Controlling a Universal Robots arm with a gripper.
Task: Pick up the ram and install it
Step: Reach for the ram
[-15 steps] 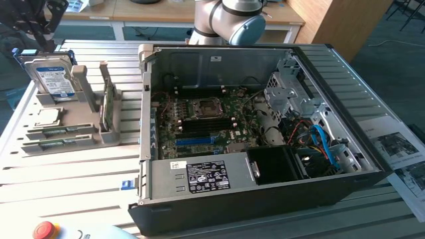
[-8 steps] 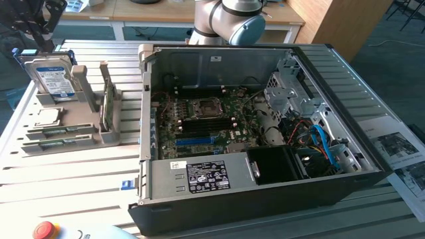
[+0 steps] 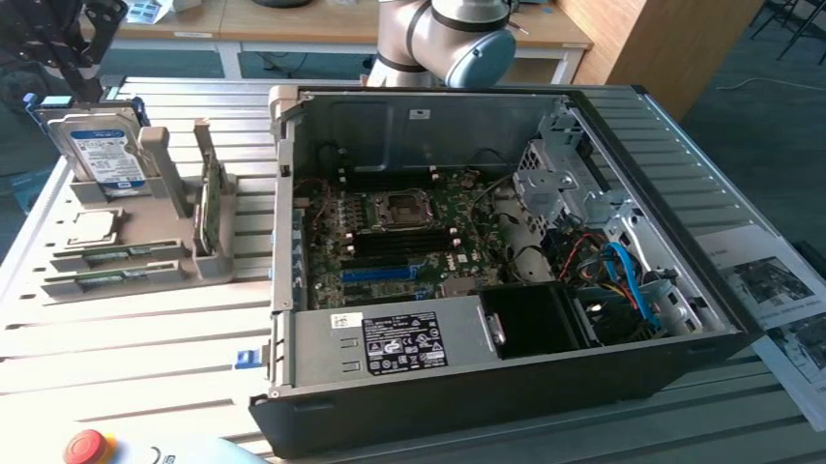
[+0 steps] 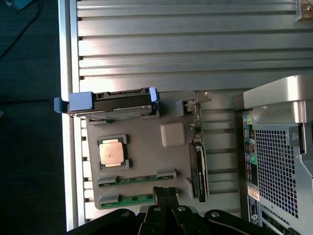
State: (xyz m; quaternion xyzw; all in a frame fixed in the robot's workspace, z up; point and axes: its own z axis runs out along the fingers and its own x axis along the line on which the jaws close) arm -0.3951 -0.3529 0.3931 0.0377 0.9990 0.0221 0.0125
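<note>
While the end effector (image 4: 165,195) hangs closed and empty beside the ram (image 4: 134,199), hard-drive label (image 3: 110,157) unreadable

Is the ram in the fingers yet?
No: in the wrist view the shut fingers hold nothing, and the ram nearest them lies flat in its slot on the tray.

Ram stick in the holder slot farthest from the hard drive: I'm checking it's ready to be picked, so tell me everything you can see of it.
The ram is a long, narrow, thin green circuit board lying flat in the end slot of the grey holder, with a grey block at each end. It runs parallel to a second green stick, apart from it. In the exterior view nothing but the holder touches it. The shut gripper hangs above one end.
</note>
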